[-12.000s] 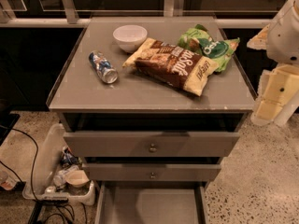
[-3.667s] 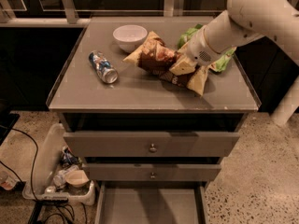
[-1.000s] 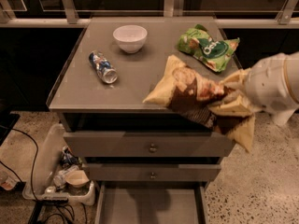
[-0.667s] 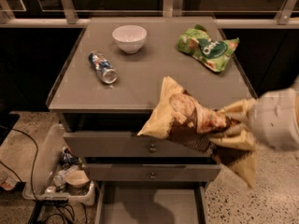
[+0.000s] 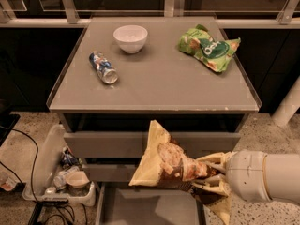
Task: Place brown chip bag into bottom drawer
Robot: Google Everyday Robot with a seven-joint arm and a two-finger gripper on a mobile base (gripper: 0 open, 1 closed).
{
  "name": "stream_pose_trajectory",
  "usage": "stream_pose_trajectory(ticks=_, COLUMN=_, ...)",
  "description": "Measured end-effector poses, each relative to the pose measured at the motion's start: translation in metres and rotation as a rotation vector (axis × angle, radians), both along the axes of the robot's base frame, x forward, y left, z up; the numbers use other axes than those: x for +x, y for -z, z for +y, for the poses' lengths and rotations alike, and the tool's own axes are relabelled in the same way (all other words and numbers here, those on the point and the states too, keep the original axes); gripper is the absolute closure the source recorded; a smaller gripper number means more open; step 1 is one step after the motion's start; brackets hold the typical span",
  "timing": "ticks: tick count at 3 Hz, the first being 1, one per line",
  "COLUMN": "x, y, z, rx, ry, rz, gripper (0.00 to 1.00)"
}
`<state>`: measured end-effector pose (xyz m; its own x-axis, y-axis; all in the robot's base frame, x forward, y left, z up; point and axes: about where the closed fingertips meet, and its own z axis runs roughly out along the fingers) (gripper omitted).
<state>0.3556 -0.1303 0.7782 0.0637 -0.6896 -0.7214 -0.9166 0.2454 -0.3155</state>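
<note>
My gripper is shut on the brown chip bag and holds it in the air in front of the cabinet, below the top surface and above the open bottom drawer. The bag is crumpled, with its cream-yellow end pointing up and left. The bag covers part of the two upper drawer fronts. The bottom drawer is pulled out and its grey floor shows at the lower edge of the view.
On the cabinet top stand a white bowl, a lying metal can and a green chip bag. A bin of trash sits on the floor left of the cabinet, with cables beside it.
The gripper lifted the brown chip bag off the cabinet top, carried it forward over the front edge and lowered it in front of the drawers.
</note>
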Motion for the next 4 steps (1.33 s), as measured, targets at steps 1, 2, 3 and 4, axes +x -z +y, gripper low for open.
stream_pose_trajectory(ticks=1, x=0.0, y=0.0, z=0.0, rx=0.0, ry=0.0, rz=0.0, gripper=1.0)
stream_pose_trajectory(ticks=2, x=0.001, y=0.012, z=0.001, rx=-0.003, ry=0.002, rz=0.015, gripper=1.0)
stream_pose_trajectory(ticks=3, x=0.005, y=0.043, z=-0.005, rx=0.012, ry=0.024, rz=0.017, gripper=1.0)
stream_pose_trajectory(ticks=4, x=0.011, y=0.077, z=-0.011, rx=0.008, ry=0.04, rz=0.008, gripper=1.0)
